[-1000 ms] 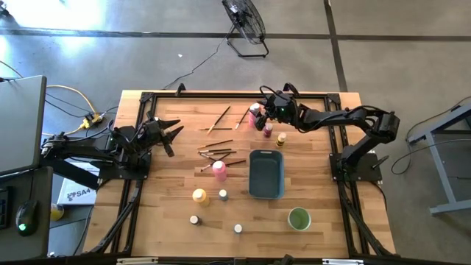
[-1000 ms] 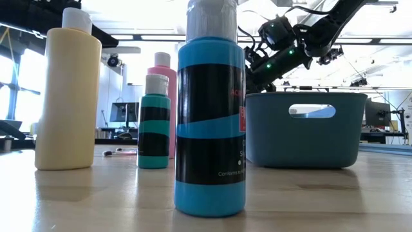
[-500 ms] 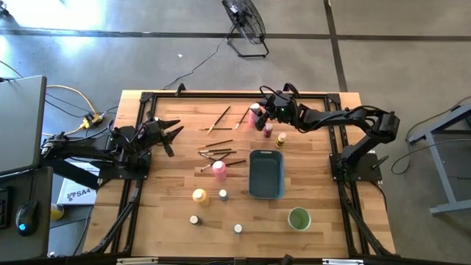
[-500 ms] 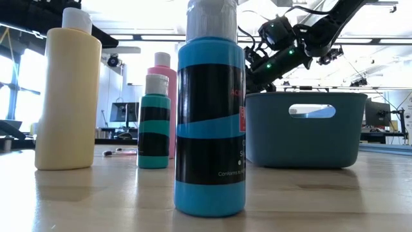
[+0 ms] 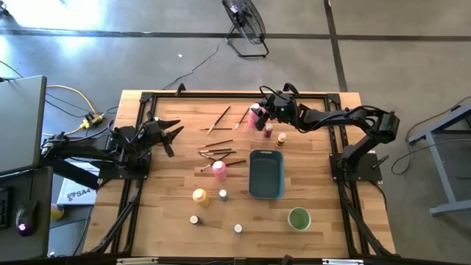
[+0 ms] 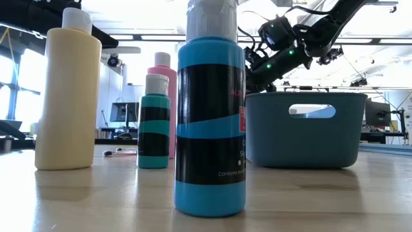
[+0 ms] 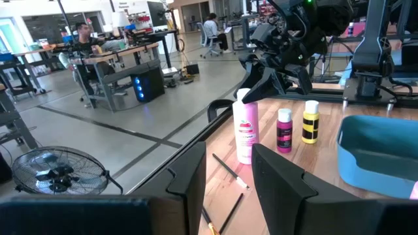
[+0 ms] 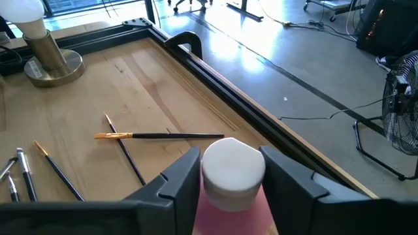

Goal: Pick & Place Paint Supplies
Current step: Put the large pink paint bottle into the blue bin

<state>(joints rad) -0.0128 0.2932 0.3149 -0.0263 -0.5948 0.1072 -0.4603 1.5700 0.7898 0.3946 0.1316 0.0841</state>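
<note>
High view: tray point(image 5: 266, 193) (blue-grey) holds nothing; right end effector point(image 5: 257, 116) clasps pink bottle point(image 5: 255, 112).

tray point(image 5: 266, 174) mid-table | cup point(image 5: 299, 218) near it | brushes point(image 5: 218, 153) beside tray | bottle point(image 5: 255, 115) at far edge

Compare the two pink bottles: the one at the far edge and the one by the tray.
The far pink bottle stands between the right claw's fingers, which flank its white cap; the pink bottle by the tray stands free beside the brushes. The far one sits near the table's back rail, the other mid-table. Both stand upright.
</note>
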